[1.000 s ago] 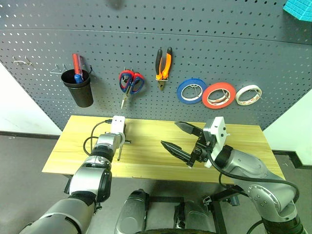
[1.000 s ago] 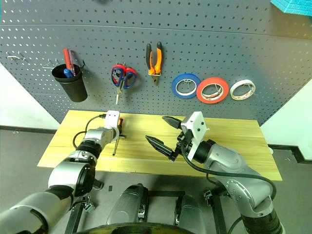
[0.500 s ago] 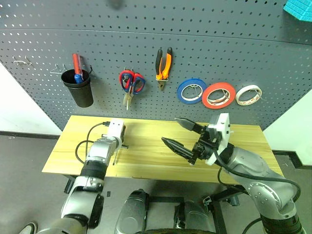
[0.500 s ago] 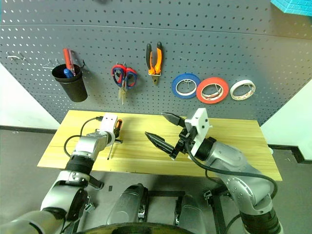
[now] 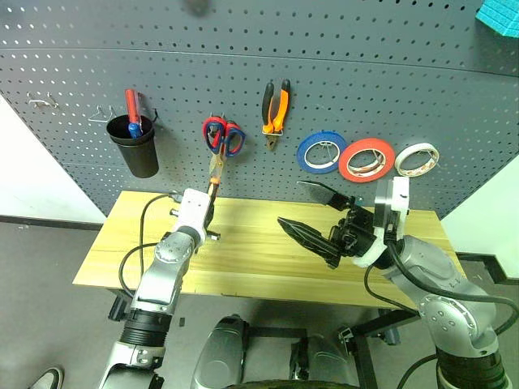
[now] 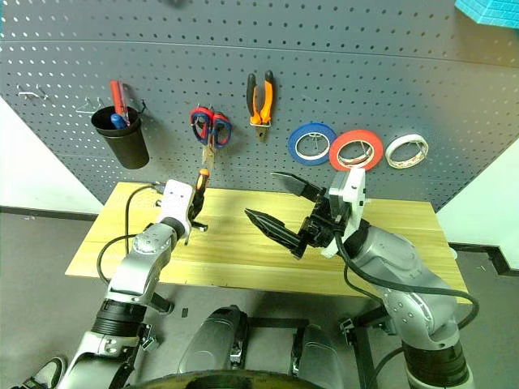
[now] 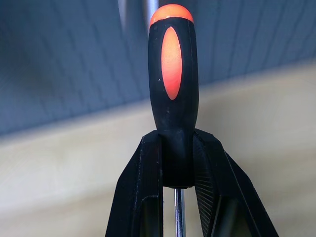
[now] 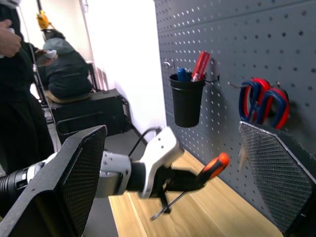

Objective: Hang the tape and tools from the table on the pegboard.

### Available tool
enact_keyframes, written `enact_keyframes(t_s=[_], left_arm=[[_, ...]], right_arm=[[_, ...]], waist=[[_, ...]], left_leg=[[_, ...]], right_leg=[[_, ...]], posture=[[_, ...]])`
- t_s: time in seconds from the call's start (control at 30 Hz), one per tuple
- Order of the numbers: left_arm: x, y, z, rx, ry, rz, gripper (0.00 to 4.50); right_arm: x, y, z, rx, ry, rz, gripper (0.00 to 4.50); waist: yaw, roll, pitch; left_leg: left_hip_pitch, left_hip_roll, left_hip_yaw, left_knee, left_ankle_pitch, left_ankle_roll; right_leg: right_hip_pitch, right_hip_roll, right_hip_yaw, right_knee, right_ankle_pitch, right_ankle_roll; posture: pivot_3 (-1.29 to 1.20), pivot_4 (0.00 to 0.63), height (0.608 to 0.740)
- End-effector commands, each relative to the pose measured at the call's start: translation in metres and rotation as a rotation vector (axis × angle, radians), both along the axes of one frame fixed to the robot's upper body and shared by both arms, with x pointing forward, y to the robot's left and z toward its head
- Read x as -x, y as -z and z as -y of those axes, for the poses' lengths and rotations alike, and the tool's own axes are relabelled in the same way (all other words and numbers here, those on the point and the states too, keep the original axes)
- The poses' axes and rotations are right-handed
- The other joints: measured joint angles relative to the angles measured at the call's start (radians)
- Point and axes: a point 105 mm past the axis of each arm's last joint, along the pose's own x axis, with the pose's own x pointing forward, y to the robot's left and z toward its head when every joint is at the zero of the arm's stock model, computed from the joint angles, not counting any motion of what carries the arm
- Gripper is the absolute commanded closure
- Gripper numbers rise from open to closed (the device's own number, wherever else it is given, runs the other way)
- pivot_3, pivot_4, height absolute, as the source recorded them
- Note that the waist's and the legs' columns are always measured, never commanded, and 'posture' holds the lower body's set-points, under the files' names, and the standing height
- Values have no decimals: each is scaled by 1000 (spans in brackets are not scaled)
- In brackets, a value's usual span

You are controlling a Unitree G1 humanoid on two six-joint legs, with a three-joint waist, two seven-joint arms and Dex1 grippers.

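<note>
My left gripper (image 5: pixel 208 214) is shut on the small screwdriver (image 7: pixel 172 74), held above the table (image 5: pixel 259 263). Its orange-and-black handle (image 5: pixel 214 168) points up toward the pegboard (image 5: pixel 365 73), just below the red-handled scissors (image 5: pixel 220 135), and the thin shaft hangs down behind the fingers. My right gripper (image 5: pixel 313 216) hovers open and empty over the table's middle right. On the pegboard hang the orange-and-black pliers (image 5: pixel 274 104) and the solid red tape (image 5: pixel 366 159).
A blue roll (image 5: pixel 321 151) and a white-centred roll (image 5: pixel 416 159) flank the red tape. At the left of the board hangs a black cup (image 5: pixel 136 146) holding tools, with bare hooks (image 5: pixel 40 101) beside it. In the right wrist view, people (image 8: pixel 59 74) are off to the side.
My left gripper has lifted the screwdriver off the table and swung it up, handle toward the pegboard. The right gripper has risen a little, still open.
</note>
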Motion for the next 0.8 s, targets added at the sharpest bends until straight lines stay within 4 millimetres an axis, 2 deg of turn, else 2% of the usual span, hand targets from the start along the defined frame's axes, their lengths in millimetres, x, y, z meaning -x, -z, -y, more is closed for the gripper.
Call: enact_keyframes(t_s=[0.03, 0.1, 0.27, 0.4, 0.67, 0.8], left_arm=[[-4, -45, 3, 10, 25, 221, 4017], [-3, -59, 6, -16, 49, 308, 4017], [0, -78, 3, -57, 32, 454, 4017], [13, -96, -1, -103, 0, 621, 4017], [30, -140, -20, -127, -123, 902, 4017], [21, -179, -27, -119, -149, 1009, 4017]], right_arm=[[4, -13, 3, -48, -23, 63, 0], [6, -17, 4, -79, -48, 71, 0], [9, -25, 6, -119, -85, 96, 0], [12, -27, 6, -116, -111, 122, 0], [7, -26, 9, -109, -106, 125, 0], [5, -26, 12, -111, -106, 126, 0]], waist=[[1, 1, -3], [3, 2, -7], [22, 3, -15], [34, 3, -19], [73, 4, -28], [101, 3, -31]], left_leg=[[0, 0, 1, 0, 0, 0], [0, -1, 1, 0, 0, 0], [0, -1, 2, 0, 0, 0], [0, -1, 2, 0, 0, 0], [1, -1, 4, -1, 0, 0], [0, -1, 4, 0, -1, -2]], right_leg=[[0, 0, 0, 0, 0, 0], [0, 0, 0, 0, 0, 0], [0, 1, 0, 0, 0, 0], [0, 1, 0, 0, 0, 0], [0, 1, 0, 0, 0, 0], [0, 1, 0, -1, 0, 1]], posture=[[272, 27, 657], [276, 23, 657], [282, 18, 657], [284, 16, 657], [293, 14, 657], [299, 15, 657]])
